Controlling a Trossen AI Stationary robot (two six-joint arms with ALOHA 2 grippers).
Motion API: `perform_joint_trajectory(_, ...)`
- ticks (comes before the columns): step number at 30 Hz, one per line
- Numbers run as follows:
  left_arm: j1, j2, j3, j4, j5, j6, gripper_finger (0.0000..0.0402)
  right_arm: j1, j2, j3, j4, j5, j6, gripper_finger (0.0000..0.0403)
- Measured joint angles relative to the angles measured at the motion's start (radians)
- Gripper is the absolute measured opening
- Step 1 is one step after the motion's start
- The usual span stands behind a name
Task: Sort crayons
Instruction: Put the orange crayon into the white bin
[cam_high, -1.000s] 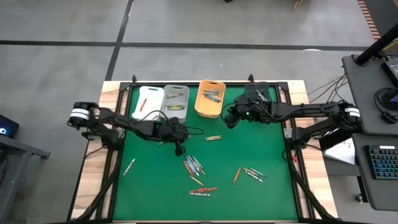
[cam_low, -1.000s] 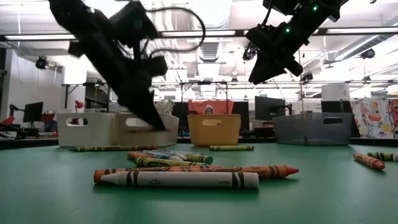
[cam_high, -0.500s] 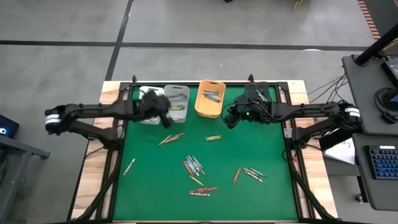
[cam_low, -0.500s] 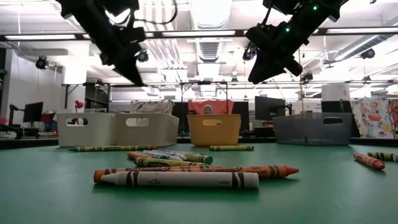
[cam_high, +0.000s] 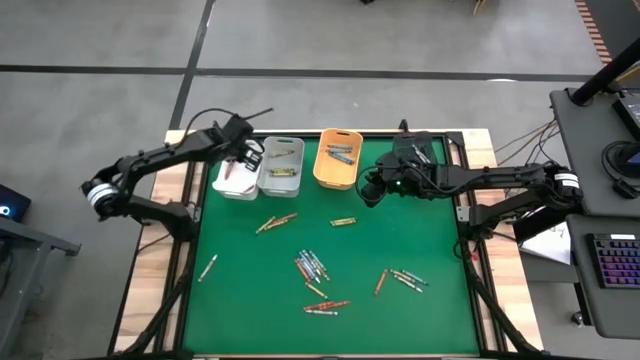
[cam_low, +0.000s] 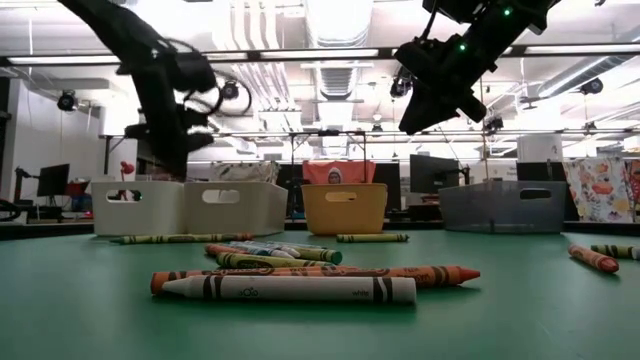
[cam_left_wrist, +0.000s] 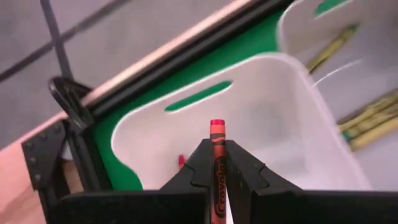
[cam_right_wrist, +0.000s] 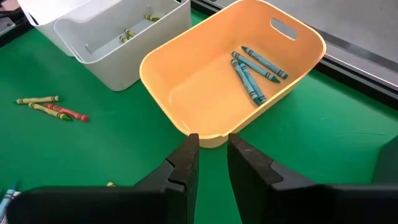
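Over the table's 11 o'clock corner, in the high view, the left gripper (cam_high: 243, 157) hangs above the white bin (cam_high: 228, 186). At 12 o'clock of the mat stand the grey bin (cam_high: 284, 182) and the orange bin (cam_high: 334, 181), each holding crayons. The right gripper (cam_high: 371, 192) hovers just at 3 o'clock of the orange bin. Loose crayons (cam_high: 312, 267) lie clustered at mat centre; others lie at 5 o'clock (cam_high: 401, 278), three at 10 o'clock, and a single one (cam_high: 208, 267) at 8 o'clock.

Low view: the left gripper (cam_low: 172, 165) hangs above the white bin (cam_low: 135, 207). The right gripper (cam_low: 418, 115) is held high, above and between the orange bin (cam_low: 345, 208) and a dark bin (cam_low: 503, 207). A white crayon (cam_low: 288, 289) lies nearest the camera, an orange one (cam_low: 330, 272) touching behind it.

Left wrist view: the left gripper (cam_left_wrist: 217, 163) is clenched on a red crayon (cam_left_wrist: 217, 134), which stands upright between the fingers (cam_left_wrist: 200, 163), its tip over the white bin (cam_left_wrist: 273, 81). A second red crayon (cam_left_wrist: 181, 161) lies inside this bin. The grey bin (cam_left_wrist: 373, 74) beside it holds yellow-green crayons.

Right wrist view: the right gripper (cam_right_wrist: 212, 146) stands partly apart, grasping nothing, at the rim of the orange bin (cam_right_wrist: 161, 81), which holds blue crayons (cam_right_wrist: 252, 71). The grey bin (cam_right_wrist: 118, 59) stands beside it.
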Motion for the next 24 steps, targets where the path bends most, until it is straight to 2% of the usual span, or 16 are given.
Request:
perform_joint_trajectory(12,0.003,0.200,0.001,0.002,0.001,-0.030,0.0000,0.000,0.002,0.000,0.002,0.000,0.000,0.0071)
perform_joint_trajectory(16,0.001,0.225,0.005,0.015,-0.006,-0.049,0.0007,0.000,0.002,0.000,0.003,0.001,0.000,0.0075)
perform_joint_trajectory(19,0.004,0.226,-0.001,-0.003,-0.052,-0.040,0.0019,0.000,0.002,0.000,0.006,0.000,0.001,0.0074)
perform_joint_trajectory(24,0.002,0.205,0.007,-0.006,-0.050,-0.040,0.0036,0.000,0.003,0.000,0.007,0.000,0.001,0.0069)
